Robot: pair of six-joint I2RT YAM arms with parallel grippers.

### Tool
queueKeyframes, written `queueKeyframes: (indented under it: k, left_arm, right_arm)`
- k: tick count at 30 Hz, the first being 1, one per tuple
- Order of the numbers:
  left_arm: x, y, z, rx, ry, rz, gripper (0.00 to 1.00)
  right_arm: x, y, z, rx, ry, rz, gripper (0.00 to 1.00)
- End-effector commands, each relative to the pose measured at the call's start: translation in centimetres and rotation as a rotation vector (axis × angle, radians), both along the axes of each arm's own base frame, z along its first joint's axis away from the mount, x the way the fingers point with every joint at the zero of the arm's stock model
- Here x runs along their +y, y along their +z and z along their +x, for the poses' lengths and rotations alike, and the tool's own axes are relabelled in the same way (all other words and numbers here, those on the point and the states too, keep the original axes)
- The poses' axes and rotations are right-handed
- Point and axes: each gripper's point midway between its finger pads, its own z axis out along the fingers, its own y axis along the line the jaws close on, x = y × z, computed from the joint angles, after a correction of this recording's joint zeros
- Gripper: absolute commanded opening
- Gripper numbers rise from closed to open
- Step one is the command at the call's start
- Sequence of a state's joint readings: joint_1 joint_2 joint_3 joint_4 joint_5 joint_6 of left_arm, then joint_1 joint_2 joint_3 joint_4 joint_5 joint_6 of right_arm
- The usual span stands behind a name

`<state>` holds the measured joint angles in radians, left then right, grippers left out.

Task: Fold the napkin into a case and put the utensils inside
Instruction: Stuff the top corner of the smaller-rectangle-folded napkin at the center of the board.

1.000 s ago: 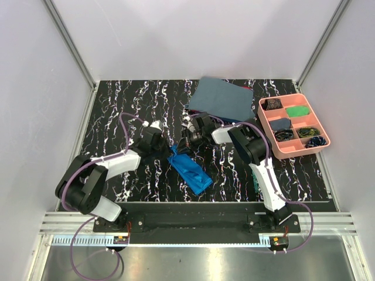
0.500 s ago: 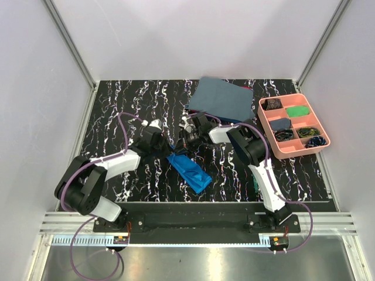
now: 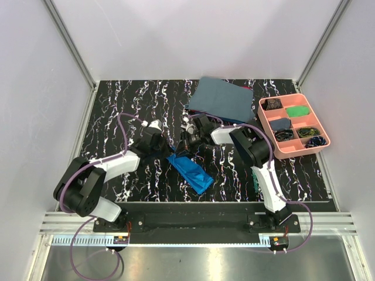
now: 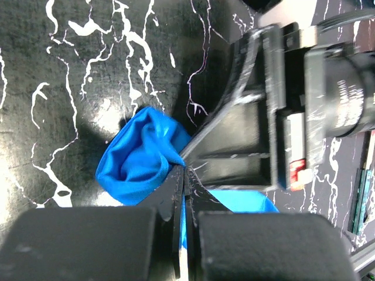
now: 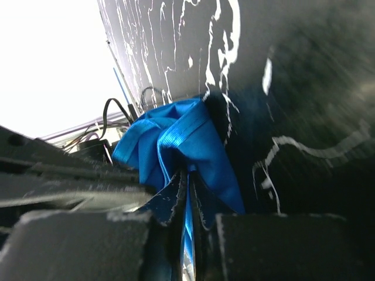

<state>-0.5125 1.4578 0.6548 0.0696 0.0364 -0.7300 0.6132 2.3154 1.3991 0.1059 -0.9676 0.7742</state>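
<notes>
**Both pincers grip the same end of the blue napkin at mid-bench**

The napkin (image 3: 189, 170) lies on the black, white-veined bench (image 3: 117, 105) as a rumpled, elongated bundle, between the two arms and somewhat toward the near edge. It runs on a slant. One end points down toward the near edge, and the other rises to the spot where the two arms meet. The cloth is bunched and creased rather than flat, with loose folds puffing out at the gripped end.

The left pincer (image 4: 183, 175) reaches in from the left, low over the bench. Its wrist view shows the two dark fingers (image 4: 88, 234) pressed together, with a thin line of blue cloth caught in the seam between them. A puff of napkin swells out just beyond the tips. The right arm's wrist fills the space directly opposite, very close.

The right pincer (image 5: 187, 188) comes from the other side and meets the same end of the bundle. In its own view the fingers are closed on a fold of the blue fabric. The fold runs down into the narrow slit between them, while the rest of the cloth fans out above the tips.

At the right edge of the left wrist view lie a few thin, long pieces, one greenish. They are probably the utensils (image 4: 359, 196), though too little of them shows to be sure. They lie on the bench, apart from the napkin.

Farther back, a grey-blue cloth (image 3: 222, 98) lies flat, and a pink tray (image 3: 264, 124) with filled compartments stands beside it at the right.
</notes>
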Motion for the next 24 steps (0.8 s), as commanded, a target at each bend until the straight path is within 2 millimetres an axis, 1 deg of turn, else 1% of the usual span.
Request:
queueKeyframes:
  k: [1,3,6,12,14,17,22,23,24]
  left_arm:
    - [0.0,1.9,0.9,-0.094,0.008,-0.013,0.0]
    - [0.1,1.7,0.8,-0.09,0.009,-0.013,0.0]
    - [0.1,1.6,0.7,-0.087,0.005,-0.012,0.0]
    - [0.0,1.8,0.7,-0.091,0.0,-0.017,0.0]
    - [0.0,1.8,0.8,-0.093,0.001,-0.017,0.0]
    - [-0.1,1.9,0.8,-0.093,-0.001,-0.022,0.0]
    - [-0.2,1.7,0.8,-0.09,-0.004,-0.02,0.0]
    - [-0.2,1.8,0.9,-0.091,-0.006,-0.021,0.0]
    - [-0.2,1.8,0.9,-0.092,-0.005,-0.02,0.0]
  right_arm:
    - [-1.3,2.8,0.9,-0.062,-0.017,0.03,0.11]
    - [-1.8,2.9,1.2,-0.064,-0.029,0.028,0.11]
    - [-2.1,2.7,1.1,-0.064,-0.028,0.027,0.11]
    - [-1.8,2.6,1.3,-0.063,-0.026,0.031,0.11]
    - [-1.7,3.1,1.4,-0.068,-0.027,0.037,0.11]
    - [-1.6,3.3,1.5,-0.072,-0.028,0.037,0.11]
    - [-0.8,3.3,1.4,-0.071,-0.01,0.045,0.11]
    - [-0.4,3.1,1.0,-0.068,0.004,0.047,0.1]
    - [0.0,3.4,1.0,-0.069,0.007,0.052,0.11]
